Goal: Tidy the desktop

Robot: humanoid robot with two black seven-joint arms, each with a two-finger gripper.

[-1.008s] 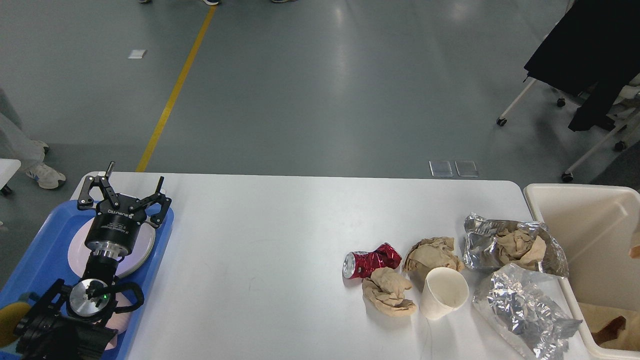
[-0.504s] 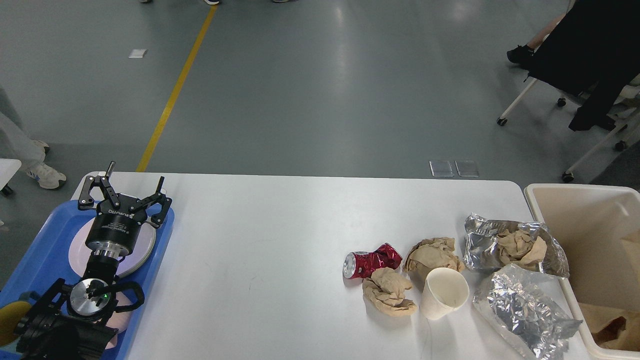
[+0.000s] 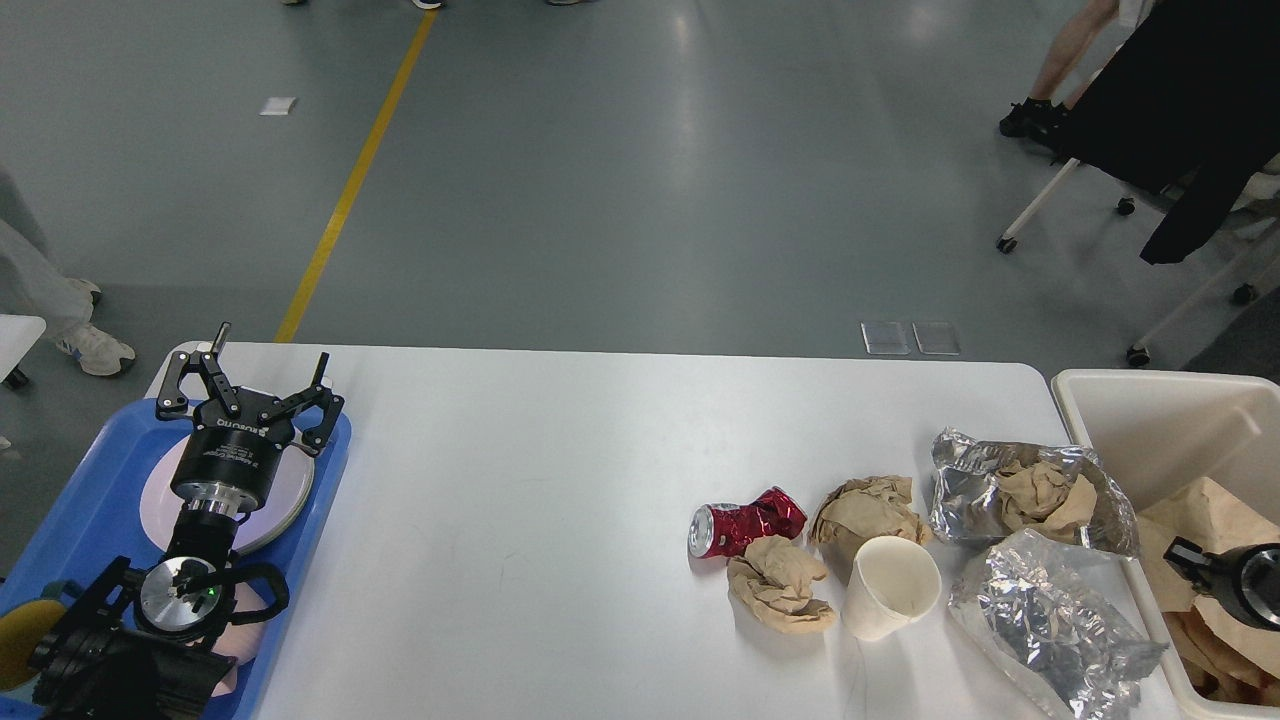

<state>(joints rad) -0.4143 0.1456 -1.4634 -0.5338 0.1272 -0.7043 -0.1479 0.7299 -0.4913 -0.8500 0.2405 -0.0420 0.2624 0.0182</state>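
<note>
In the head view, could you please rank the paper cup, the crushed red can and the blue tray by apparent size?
1. blue tray, though it is cropped and nearer
2. paper cup
3. crushed red can, close to the cup

A single head view looks forward and steeply down from above the near edge of the large white rounded-corner tabletop [image 3: 560, 500], taking in its whole width. The far edge crosses mid-frame, with grey glossy floor [image 3: 640, 180] and a yellow floor line [image 3: 345, 190] beyond. The black left arm [image 3: 190, 590] enters close at the near left corner.
</note>
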